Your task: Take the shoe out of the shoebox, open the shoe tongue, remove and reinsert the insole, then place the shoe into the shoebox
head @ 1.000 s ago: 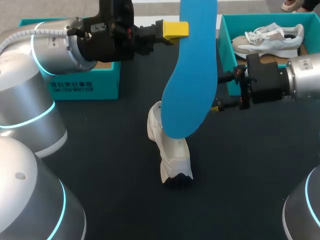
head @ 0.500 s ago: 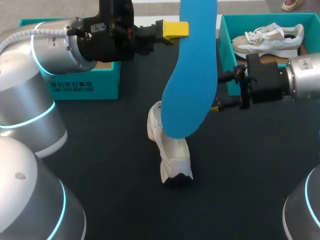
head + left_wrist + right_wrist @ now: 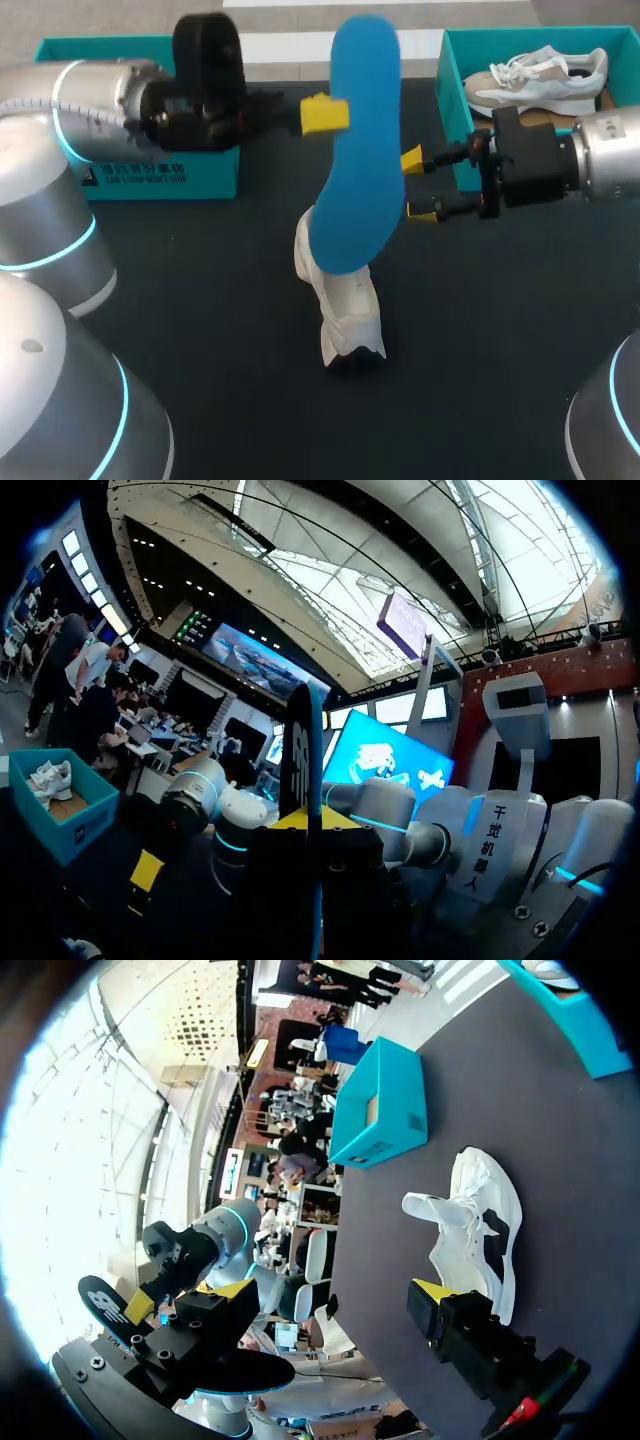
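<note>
Pinching blue insole point(image 3: 358, 170) in left pincer point(image 3: 330, 113), upright, lower end over white shoe point(image 3: 345, 310) on table point(image 3: 200, 330). Holding right pincer point(image 3: 417, 186) spread, just beside insole. In box point(image 3: 447, 100) at right: second shoe point(image 3: 540, 78).

The dark counter point(image 3: 200, 300) is carrying three things. A white shoe point(image 3: 345, 305) is resting near its middle. A teal shoebox point(image 3: 180, 178) is sitting at the far left edge, and a second teal shoebox point(image 3: 447, 100) is sitting at the far right, both well apart from the shoe.
</note>
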Motion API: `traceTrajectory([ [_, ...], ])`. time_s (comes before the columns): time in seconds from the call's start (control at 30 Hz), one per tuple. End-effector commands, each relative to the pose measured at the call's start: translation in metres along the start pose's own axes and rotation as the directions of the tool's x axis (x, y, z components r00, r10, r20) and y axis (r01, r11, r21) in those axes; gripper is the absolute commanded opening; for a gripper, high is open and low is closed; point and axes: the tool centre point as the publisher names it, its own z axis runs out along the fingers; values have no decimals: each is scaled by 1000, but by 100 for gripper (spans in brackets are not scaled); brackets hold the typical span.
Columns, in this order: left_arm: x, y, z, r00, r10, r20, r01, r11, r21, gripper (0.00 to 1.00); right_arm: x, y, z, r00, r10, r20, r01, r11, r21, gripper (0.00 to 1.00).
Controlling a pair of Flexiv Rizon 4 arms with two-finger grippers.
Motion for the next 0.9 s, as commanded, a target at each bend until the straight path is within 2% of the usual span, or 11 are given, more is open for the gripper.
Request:
traceTrajectory([
  [0.03,-7,14,-18,800,591,-101,-600,783,-165,0,-1,0,2,1000,0,0,0,1000,-2,100],
  [0.13,-12,17,-26,621,768,-155,-784,604,-145,0,-1,0,2,1000,0,0,0,1000,-2,100],
  [0.2,-14,19,-30,542,826,-154,-840,529,-118,0,-1,0,2,1000,0,0,0,1000,-2,100],
  [0.27,-17,22,-34,510,851,-125,-859,498,-118,0,-1,0,2,1000,0,0,0,1000,-2,100],
  [0.3,-18,22,-34,544,831,-116,-838,531,-126,0,-1,0,2,1000,0,0,0,1000,-2,100],
  [0.9,-18,22,-34,544,831,-116,-838,531,-126,0,-1,0,2,1000,0,0,0,1000,-2,100],
])
